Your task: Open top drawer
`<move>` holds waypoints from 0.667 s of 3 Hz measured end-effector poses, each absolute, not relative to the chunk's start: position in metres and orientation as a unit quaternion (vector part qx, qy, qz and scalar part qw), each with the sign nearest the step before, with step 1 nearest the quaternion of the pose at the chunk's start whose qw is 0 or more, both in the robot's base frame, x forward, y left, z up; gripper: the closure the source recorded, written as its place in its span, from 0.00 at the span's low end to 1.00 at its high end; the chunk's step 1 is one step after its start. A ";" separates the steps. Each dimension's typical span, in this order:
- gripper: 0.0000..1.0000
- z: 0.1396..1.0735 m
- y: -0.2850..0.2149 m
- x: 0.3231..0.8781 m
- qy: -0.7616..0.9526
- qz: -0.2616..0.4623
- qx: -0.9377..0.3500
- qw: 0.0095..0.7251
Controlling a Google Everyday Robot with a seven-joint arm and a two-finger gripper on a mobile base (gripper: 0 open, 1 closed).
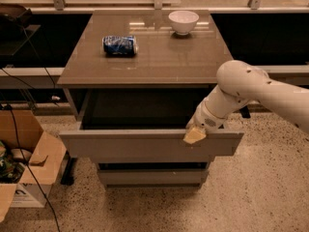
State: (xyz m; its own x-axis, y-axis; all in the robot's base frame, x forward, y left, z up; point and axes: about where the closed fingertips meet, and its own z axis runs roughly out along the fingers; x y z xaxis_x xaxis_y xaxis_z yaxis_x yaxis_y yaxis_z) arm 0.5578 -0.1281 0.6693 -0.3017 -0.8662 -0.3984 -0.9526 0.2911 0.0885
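The pulling step is in hand. The top drawer (135, 146) stands well out of the cabinet, with its dark box exposed behind the fingers (193, 136). The gripper (195, 132) sits on the front panel's upper edge, toward its right end. The fingers seem to be closing across that edge, one on the outer face and the other hidden inside. The next move probably calls for opening the fingers again.

blue can (119, 45), white bowl (183, 21): on tabletop (159, 62) | cardboard box (30, 164): on floor (260, 197)
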 end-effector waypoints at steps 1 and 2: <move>0.88 0.686 -0.104 0.559 0.822 0.117 -0.540 0.139; 1.00 0.689 -0.099 0.559 0.832 0.109 -0.526 0.139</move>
